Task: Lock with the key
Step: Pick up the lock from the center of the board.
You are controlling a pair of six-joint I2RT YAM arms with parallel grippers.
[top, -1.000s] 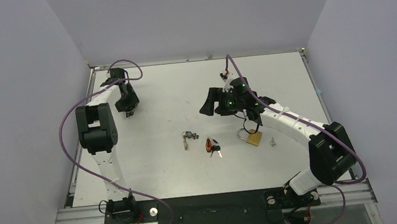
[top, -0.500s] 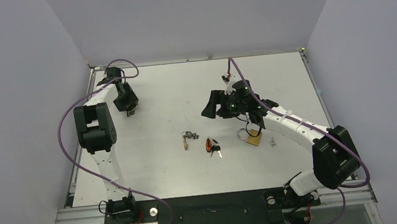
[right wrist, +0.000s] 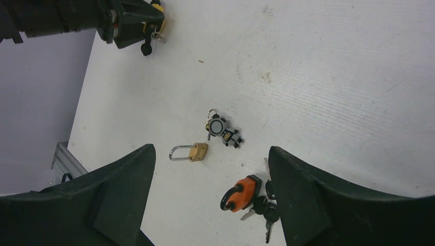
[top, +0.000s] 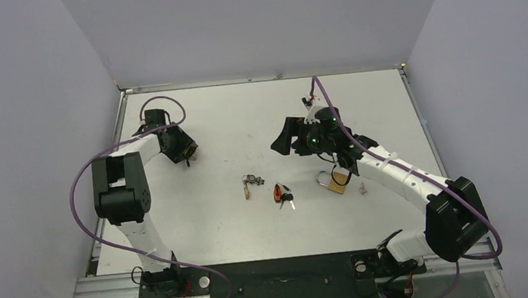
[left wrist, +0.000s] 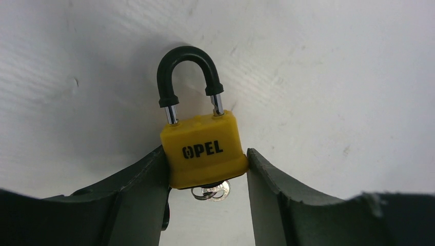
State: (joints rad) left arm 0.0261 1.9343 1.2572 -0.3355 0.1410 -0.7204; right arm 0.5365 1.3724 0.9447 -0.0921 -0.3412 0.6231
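My left gripper is shut on the body of a yellow padlock marked OPEL. Its black shackle points away from the wrist, with both chrome legs showing above the body. A silver key on a ring sticks out of the padlock's underside, between the fingers. In the top view the left gripper is low over the table's far left. My right gripper is open and empty, held above the table's middle. The right wrist view shows the left gripper at the top left.
On the table lie a small brass padlock, a grey-black lock, and an orange padlock with black-headed keys. A larger brass padlock and a small key lie beside the right arm.
The left gripper has swung right and nearer along the table with the yellow padlock. The right arm has drifted slightly to the right.
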